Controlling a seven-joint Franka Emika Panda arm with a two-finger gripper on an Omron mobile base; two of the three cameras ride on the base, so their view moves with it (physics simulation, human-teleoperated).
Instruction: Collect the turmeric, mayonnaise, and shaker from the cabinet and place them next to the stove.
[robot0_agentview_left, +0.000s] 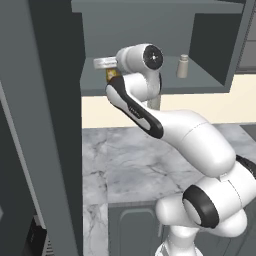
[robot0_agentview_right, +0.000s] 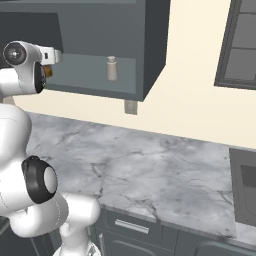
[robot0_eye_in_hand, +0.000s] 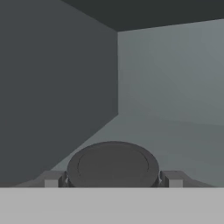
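Note:
Inside the open cabinet (robot0_agentview_left: 200, 82) (robot0_agentview_right: 150, 50), the turmeric (robot0_agentview_left: 111, 75) (robot0_agentview_right: 48, 71) stands on the grey shelf, near the left wall. Its round dark lid (robot0_eye_in_hand: 113, 166) sits low in the hand view. My gripper (robot0_eye_in_hand: 113, 180) reaches into the cabinet and is shut on the turmeric, with a fingertip (robot0_eye_in_hand: 51, 179) against each side of the lid. Further right on the same shelf, the shaker (robot0_agentview_left: 182, 66) (robot0_agentview_right: 111, 68) stands upright and apart from the hand. The mayonnaise is out of view. A dark panel (robot0_agentview_right: 245, 190) set in the counter at the far right may be the stove.
A tall panel stands close on the arm's left. The marble counter (robot0_agentview_left: 135, 160) (robot0_agentview_right: 150, 170) stretches below the cabinet. A wall socket (robot0_agentview_right: 131, 107) sits under the cabinet's corner, and a dark window frame (robot0_agentview_right: 240, 45) is at the upper right.

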